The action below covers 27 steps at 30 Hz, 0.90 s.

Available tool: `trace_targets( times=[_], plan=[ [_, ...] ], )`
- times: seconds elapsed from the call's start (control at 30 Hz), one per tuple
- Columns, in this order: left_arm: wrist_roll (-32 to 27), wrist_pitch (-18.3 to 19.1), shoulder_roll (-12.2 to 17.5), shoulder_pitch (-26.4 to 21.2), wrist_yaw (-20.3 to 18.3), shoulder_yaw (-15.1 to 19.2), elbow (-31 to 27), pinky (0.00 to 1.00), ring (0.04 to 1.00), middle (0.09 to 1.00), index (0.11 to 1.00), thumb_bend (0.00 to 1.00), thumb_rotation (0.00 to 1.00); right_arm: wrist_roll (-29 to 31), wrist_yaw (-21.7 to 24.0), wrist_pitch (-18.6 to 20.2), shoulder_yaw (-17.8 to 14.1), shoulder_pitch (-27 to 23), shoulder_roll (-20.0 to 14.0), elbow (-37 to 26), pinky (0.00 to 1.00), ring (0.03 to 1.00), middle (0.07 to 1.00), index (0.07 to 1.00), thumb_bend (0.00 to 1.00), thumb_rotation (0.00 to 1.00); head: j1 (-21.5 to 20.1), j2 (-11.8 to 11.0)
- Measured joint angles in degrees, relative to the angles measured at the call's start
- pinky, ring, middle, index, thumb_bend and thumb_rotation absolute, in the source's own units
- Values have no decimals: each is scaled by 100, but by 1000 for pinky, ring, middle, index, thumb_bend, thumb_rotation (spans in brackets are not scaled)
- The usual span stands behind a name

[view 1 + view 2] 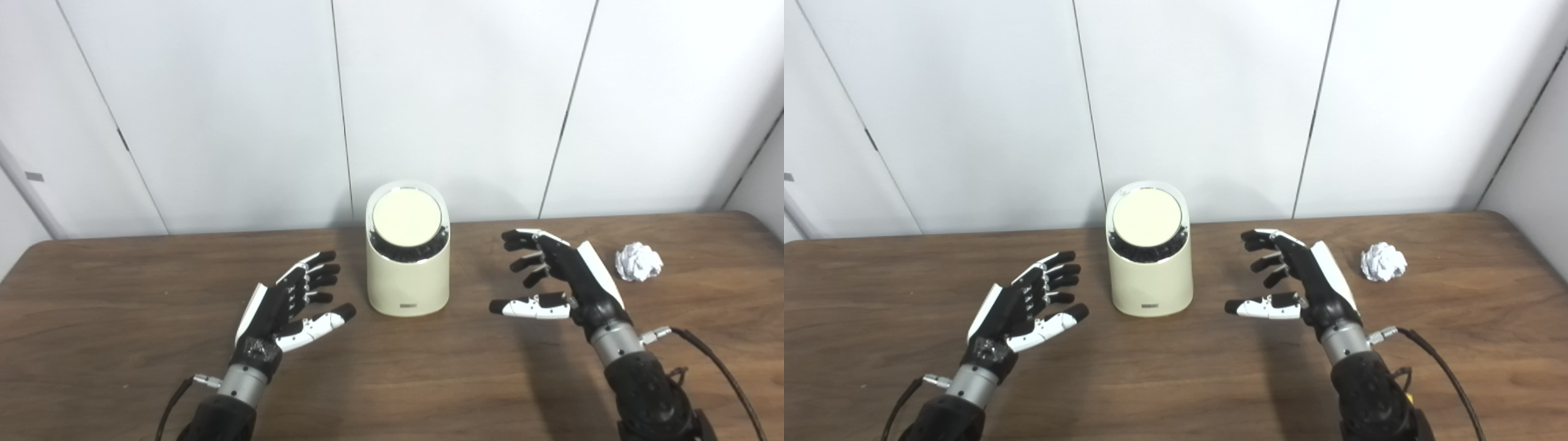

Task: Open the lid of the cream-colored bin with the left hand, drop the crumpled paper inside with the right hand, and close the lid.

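Observation:
The cream-colored bin stands upright at the middle of the wooden table, its round lid shut and tilted toward me. A crumpled white paper ball lies on the table to the right. My left hand hovers open just left of the bin, palm facing it, holding nothing. On the other side my right hand is open too, between the bin and the paper, touching neither.
The brown table runs wall to wall, with its back edge against white wall panels. A cable trails from the right wrist toward the bottom right corner.

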Motion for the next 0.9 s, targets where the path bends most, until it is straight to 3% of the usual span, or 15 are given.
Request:
trace_targets(
  times=[0.47,0.6,0.73,0.83,0.9],
  plan=[
    [28,-14,-50,-5,41,-48,138,750,819,826,886,783,281,204,-174,-429,32,91,-19,346,515,641,743,748,757,184,193,-167],
    [30,-25,-67,-9,63,-37,137,756,826,824,886,805,297,205,-188,-461,68,92,-20,388,512,631,743,745,758,157,167,-193],
    [372,-36,-61,-9,258,-44,100,731,811,826,875,796,264,204,-205,-464,91,91,-7,388,495,635,742,743,745,163,141,-307],
    [652,-30,-133,-23,544,-6,-82,795,829,837,873,765,332,205,-229,-464,91,91,-5,401,504,636,738,741,735,115,158,-422],
    [728,21,-221,-118,701,35,-186,815,840,840,873,770,326,214,-258,-470,92,90,-2,442,496,632,735,739,734,85,158,-484]
  ],
)
